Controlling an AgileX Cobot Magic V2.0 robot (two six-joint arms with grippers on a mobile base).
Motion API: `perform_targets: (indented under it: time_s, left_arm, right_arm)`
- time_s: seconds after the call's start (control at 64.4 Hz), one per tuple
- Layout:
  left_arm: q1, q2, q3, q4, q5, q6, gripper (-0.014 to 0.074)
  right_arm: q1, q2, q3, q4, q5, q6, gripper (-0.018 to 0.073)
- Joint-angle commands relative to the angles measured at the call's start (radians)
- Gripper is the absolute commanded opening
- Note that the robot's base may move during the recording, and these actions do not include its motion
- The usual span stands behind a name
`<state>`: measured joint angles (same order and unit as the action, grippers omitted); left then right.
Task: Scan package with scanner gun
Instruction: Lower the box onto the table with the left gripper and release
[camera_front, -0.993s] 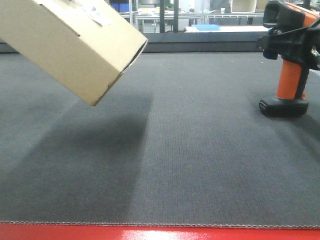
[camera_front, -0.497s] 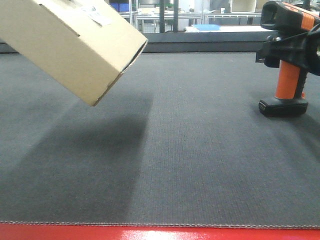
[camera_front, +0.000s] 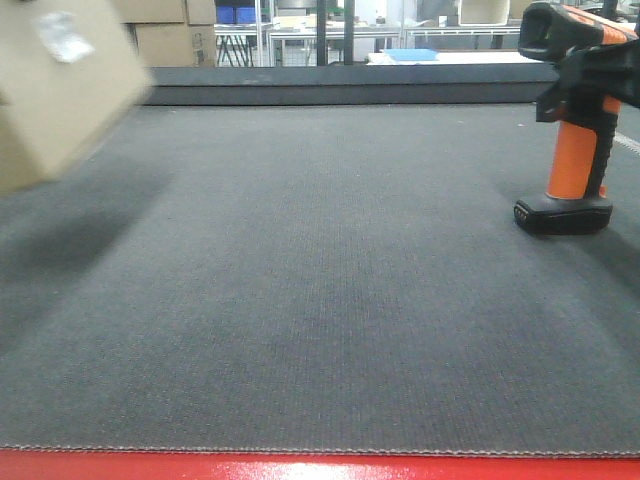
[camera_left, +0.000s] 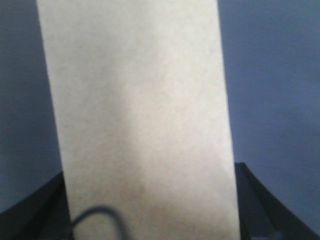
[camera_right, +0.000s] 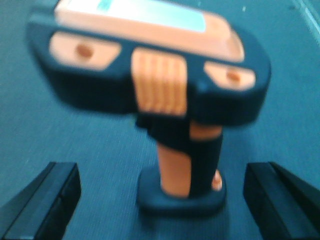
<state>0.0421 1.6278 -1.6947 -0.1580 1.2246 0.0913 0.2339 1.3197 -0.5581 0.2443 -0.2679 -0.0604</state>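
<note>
The package (camera_front: 55, 90), a tan cardboard box with a white label (camera_front: 62, 35), hangs blurred above the mat at the far left. In the left wrist view the package (camera_left: 140, 125) fills the middle, and my left gripper (camera_left: 150, 172) is shut on it, one black finger against each side. The scanner gun (camera_front: 575, 150) stands upright on its flat black base at the far right. Seen from the right wrist, the scanner gun (camera_right: 165, 100) sits between the fingers of my right gripper (camera_right: 161, 167), which is open with wide gaps on both sides of the orange handle.
The dark grey mat (camera_front: 330, 280) covers the table, with a red front edge (camera_front: 320, 467) and a raised black rim (camera_front: 350, 85) at the back. Larger cardboard boxes (camera_front: 165, 30), shelving and a blue tray (camera_front: 412, 54) stand behind the rim.
The package has swung sharply left, from reaching the middle of the view to the far left edge, now motion-blurred. The scanner gun still stands in place; the right gripper shifted slightly right.
</note>
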Motion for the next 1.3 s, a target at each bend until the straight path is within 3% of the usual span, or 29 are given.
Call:
perform_targets:
  time_s: [0.0, 0.124, 0.264, 0.341, 0.497, 0.745, 0.838, 0.946, 1.04, 1.117, 1.288]
  left_arm:
    - [-0.005, -0.016, -0.031, 0.148, -0.003, -0.022, -0.0111]
    - [-0.005, 0.005, -0.031, 0.298, -0.003, -0.022, -0.0111]
    - [-0.005, 0.057, -0.031, 0.327, -0.003, -0.022, -0.0111]
    - [-0.005, 0.088, -0.031, 0.318, -0.003, -0.022, -0.0111]
    - [-0.005, 0.149, -0.031, 0.262, -0.003, -0.021, -0.0111]
    - [-0.005, 0.189, -0.018, 0.243, -0.065, -0.021, -0.0108]
    - [-0.005, 0.188, -0.014, 0.225, -0.063, -0.021, -0.0035]
    - [-0.005, 0.187, -0.014, 0.215, -0.061, -0.021, 0.0156]
    - [-0.005, 0.181, -0.014, 0.215, -0.045, -0.021, 0.0383]
    - [-0.005, 0.167, -0.014, 0.215, -0.033, -0.021, 0.0628]
    - [-0.005, 0.099, -0.014, 0.215, -0.012, -0.021, 0.0527]
  right_arm:
    - [-0.004, -0.063, 0.004, -0.001, 0.093, -0.010, 0.0571]
    - [-0.004, -0.154, 0.004, -0.001, 0.186, -0.010, 0.0570]
    - [-0.004, -0.279, 0.004, -0.001, 0.268, -0.010, 0.0460]
    - [-0.004, -0.343, 0.004, -0.001, 0.310, -0.010, 0.0304]
    - [-0.004, -0.469, 0.002, -0.064, 0.398, -0.010, -0.0171]
    - [-0.033, -0.544, -0.002, -0.128, 0.438, -0.010, -0.0153]
    - [-0.081, -0.544, -0.023, -0.133, 0.468, -0.010, -0.0153]
    - [-0.139, -0.544, -0.070, -0.170, 0.507, -0.010, -0.0153]
    - [-0.183, -0.544, -0.109, -0.192, 0.530, -0.010, -0.0153]
    - [-0.206, -0.544, -0.133, -0.199, 0.558, -0.010, -0.0153]
    - [-0.210, -0.544, -0.134, -0.201, 0.602, -0.010, -0.0153]
